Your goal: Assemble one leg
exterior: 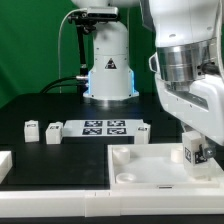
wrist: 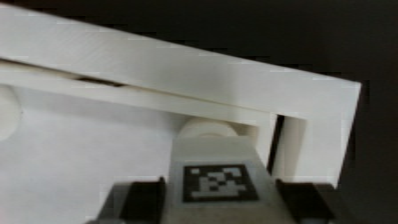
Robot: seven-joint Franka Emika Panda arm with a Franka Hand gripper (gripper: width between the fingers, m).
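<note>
Bright, even light outside; my wrist feed is soft.
In the exterior view I see the white panel (exterior: 150,165) nearly washed out against the black table (exterior: 40,105), shadows faint. The wrist view is blurred throughout; the tag on the leg (wrist: 217,178) reads grainy, background black.

A robot lab: green backdrop (exterior: 25,40), black table (exterior: 40,105), tagged marker board (exterior: 104,127), mounted arm (exterior: 108,70).

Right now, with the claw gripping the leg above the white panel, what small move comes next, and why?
Probably nudge the leg toward the panel's round corner socket: the claw holds it, but the socket appears just ahead of it, not yet under it.
</note>
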